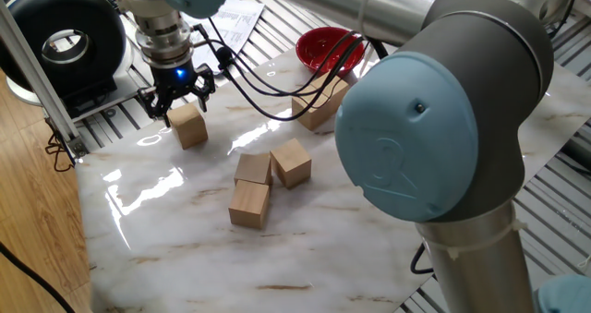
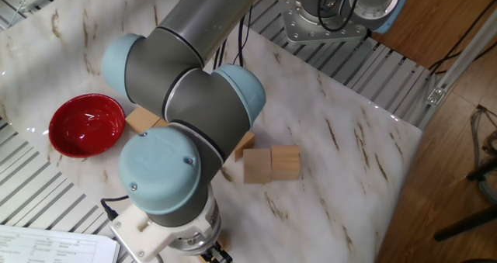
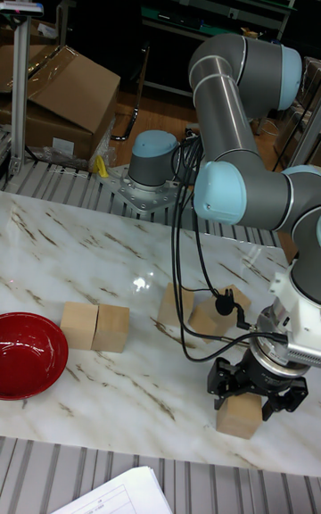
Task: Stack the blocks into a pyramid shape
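Several light-tan wooden blocks lie loose on the marble table [image 1: 185, 258], none stacked. My gripper [image 1: 182, 103] is open and hangs just over one lone block [image 1: 189, 128] at the far left, a finger on either side of its top. The tall fixed view shows the same gripper [image 3: 251, 400] straddling this block [image 3: 238, 417]. Three blocks sit together mid-table: one [image 1: 252, 168], one [image 1: 291, 162] and one [image 1: 249, 203]. Two more blocks lie near the red bowl, partly behind cables. In the other fixed view the arm hides the gripper; a touching pair of blocks [image 2: 271, 164] shows there.
A red bowl [image 1: 328, 49] stands at the back edge; it also shows as the bowl [image 3: 27, 353] beside two blocks [image 3: 95, 327]. Black cables [image 1: 268, 91] trail from the wrist over the table. A paper sheet [image 1: 231, 18] and a black round device [image 1: 65, 41] lie off the marble.
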Tool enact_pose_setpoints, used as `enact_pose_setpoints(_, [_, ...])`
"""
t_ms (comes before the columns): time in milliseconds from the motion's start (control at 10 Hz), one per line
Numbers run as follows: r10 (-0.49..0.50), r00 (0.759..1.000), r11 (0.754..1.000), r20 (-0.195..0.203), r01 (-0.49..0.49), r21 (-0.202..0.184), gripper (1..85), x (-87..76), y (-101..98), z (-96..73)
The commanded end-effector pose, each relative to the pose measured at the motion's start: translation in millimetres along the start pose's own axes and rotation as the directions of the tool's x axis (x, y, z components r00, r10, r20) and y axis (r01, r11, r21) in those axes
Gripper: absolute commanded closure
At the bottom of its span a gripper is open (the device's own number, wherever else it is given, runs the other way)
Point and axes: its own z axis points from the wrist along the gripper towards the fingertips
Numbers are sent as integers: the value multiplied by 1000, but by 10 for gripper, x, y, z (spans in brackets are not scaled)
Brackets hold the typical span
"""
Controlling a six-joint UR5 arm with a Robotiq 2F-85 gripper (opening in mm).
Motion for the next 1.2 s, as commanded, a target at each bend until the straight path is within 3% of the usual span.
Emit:
enact_pose_setpoints(0, [9,1000,1000,7,-9,-10,177,-27,19,26])
enact_pose_setpoints(100, [34,999,999,35,-34,-5,273,-100,5,33])
enact_pose_setpoints(300, [66,997,998,33,-66,-9,380,-90,29,26])
enact_pose_setpoints(500, [80,997,997,22,-80,-7,410,-42,99,-17])
enact_pose_setpoints(1000, [71,997,997,23,-71,4,433,-49,39,-26])
enact_pose_setpoints(1100, [83,996,997,17,-83,4,480,-35,41,-27])
